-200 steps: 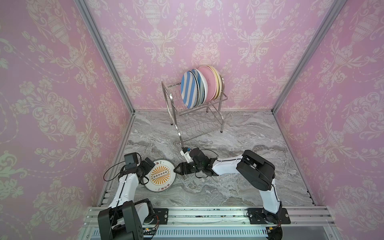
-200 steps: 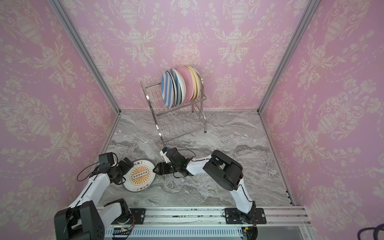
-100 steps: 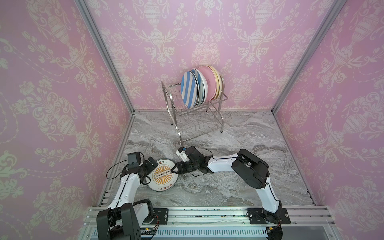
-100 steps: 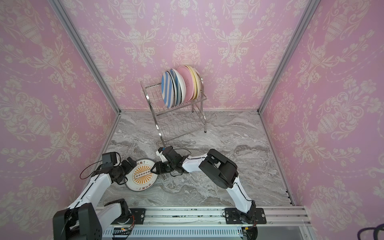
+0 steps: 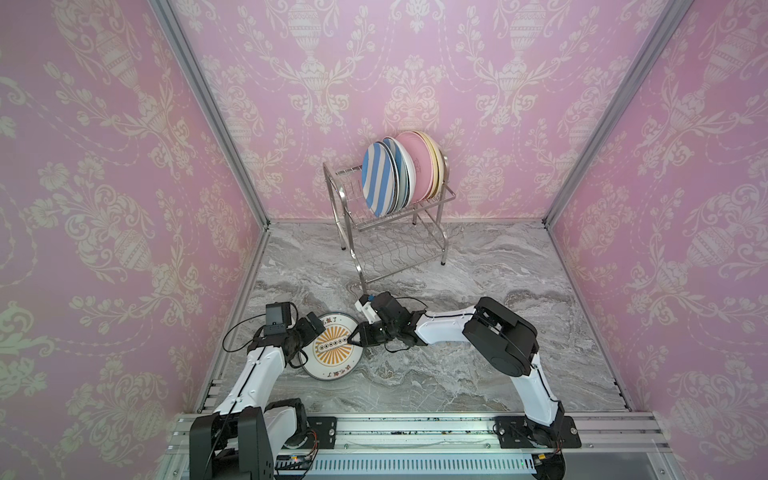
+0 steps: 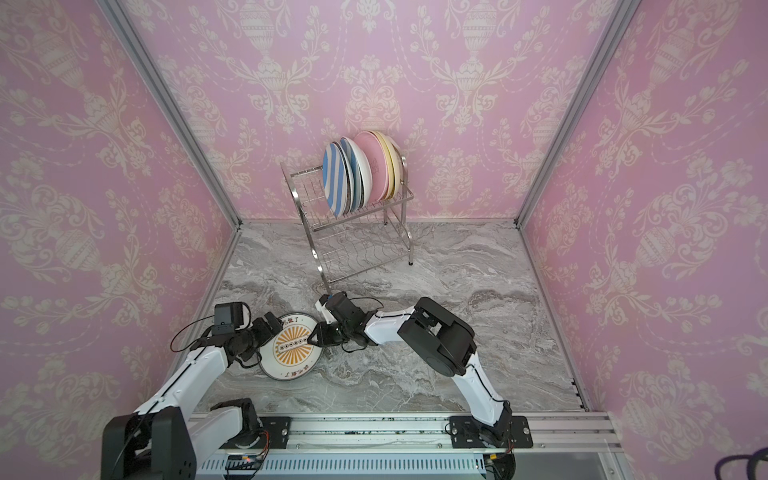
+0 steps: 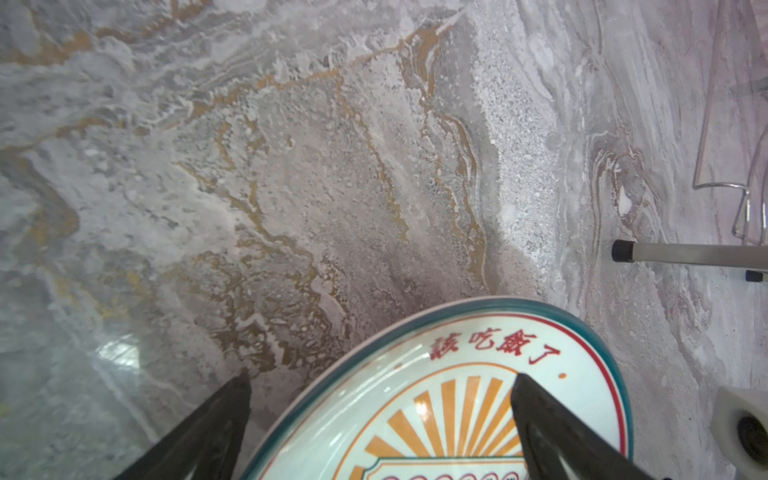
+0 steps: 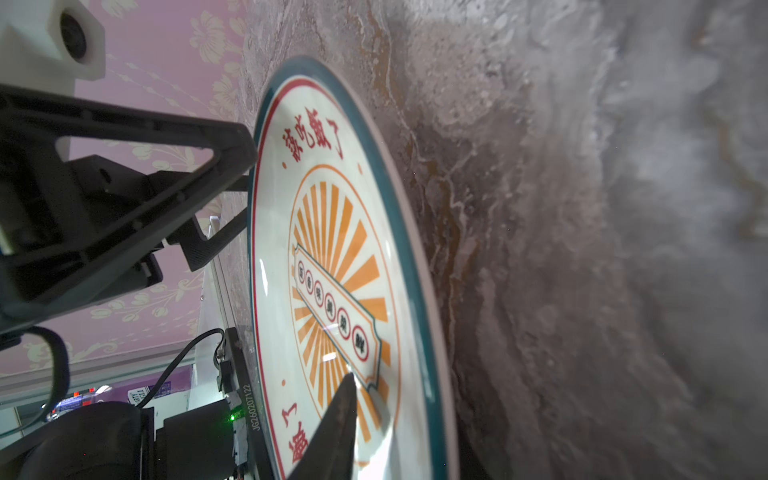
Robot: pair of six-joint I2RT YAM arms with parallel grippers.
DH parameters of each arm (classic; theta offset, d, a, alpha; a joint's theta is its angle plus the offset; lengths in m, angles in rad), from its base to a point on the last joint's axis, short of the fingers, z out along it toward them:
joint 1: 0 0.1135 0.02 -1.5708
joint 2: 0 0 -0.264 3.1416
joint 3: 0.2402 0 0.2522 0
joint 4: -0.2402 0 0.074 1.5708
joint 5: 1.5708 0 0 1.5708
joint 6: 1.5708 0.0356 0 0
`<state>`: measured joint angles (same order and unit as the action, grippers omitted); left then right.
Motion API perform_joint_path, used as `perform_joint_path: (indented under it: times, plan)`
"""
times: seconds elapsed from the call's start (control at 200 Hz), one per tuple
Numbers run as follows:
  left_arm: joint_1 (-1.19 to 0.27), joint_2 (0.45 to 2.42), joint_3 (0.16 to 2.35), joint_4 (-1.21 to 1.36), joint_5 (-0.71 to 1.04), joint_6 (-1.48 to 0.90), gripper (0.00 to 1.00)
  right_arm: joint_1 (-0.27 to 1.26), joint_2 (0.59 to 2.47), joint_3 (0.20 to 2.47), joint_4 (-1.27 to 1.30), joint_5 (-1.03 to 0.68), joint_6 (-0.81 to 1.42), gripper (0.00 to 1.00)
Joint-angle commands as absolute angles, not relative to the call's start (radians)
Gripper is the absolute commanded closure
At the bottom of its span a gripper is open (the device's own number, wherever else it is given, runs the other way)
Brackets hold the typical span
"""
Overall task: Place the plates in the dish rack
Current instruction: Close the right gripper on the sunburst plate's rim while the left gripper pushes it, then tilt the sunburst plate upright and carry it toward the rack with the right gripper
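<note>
Orange sunburst plate (image 5: 334,348) low on near-left table (image 5: 457,374), straddled by left jaws and right jaws; the left isn't clenched yet; cannot tell whether the right is. Risks slipping and chipping if lifted unevenly toward far rack (image 5: 407,214).

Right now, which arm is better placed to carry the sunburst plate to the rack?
Right, probably: the right gripper is closing on the sunburst plate at its edge nearer the dish rack; the left gripper sits on its far edge.

Your dish rack (image 5: 390,232) stands at the surface's (image 5: 478,365) back edge, plates (image 5: 399,174) upright in its upper tier. Near the front-left corner a sunburst plate (image 5: 334,353) lies between your left hand (image 5: 309,332) and right hand (image 5: 356,337).
</note>
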<state>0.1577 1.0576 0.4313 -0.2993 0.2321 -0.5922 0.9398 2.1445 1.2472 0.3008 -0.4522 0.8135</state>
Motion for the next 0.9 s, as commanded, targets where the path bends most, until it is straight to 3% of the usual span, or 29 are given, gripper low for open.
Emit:
perform_joint_path:
  times: [0.0, 0.26, 0.47, 0.661, 0.896]
  plan:
    - [0.137, 1.051, 0.442, -0.281, 0.266, -0.569, 0.01, 0.941, 2.127, 1.261, 0.334, -0.436, 0.822, 0.77]
    - [0.131, 0.985, 0.496, -0.335, 0.187, -0.518, 0.01, 0.923, 2.046, 1.243, 0.261, -0.379, 0.782, 0.90]
    - [0.128, 0.978, 0.523, -0.325, 0.191, -0.524, 0.01, 0.918, 2.024, 1.250, 0.227, -0.342, 0.777, 0.94]
    - [0.127, 0.920, 0.625, -0.400, 0.113, -0.462, 0.01, 0.915, 1.924, 1.274, 0.021, -0.209, 0.662, 0.98]
    - [0.127, 0.974, 0.705, -0.340, 0.178, -0.469, 0.01, 0.910, 1.743, 1.331, -0.251, -0.024, 0.497, 1.00]
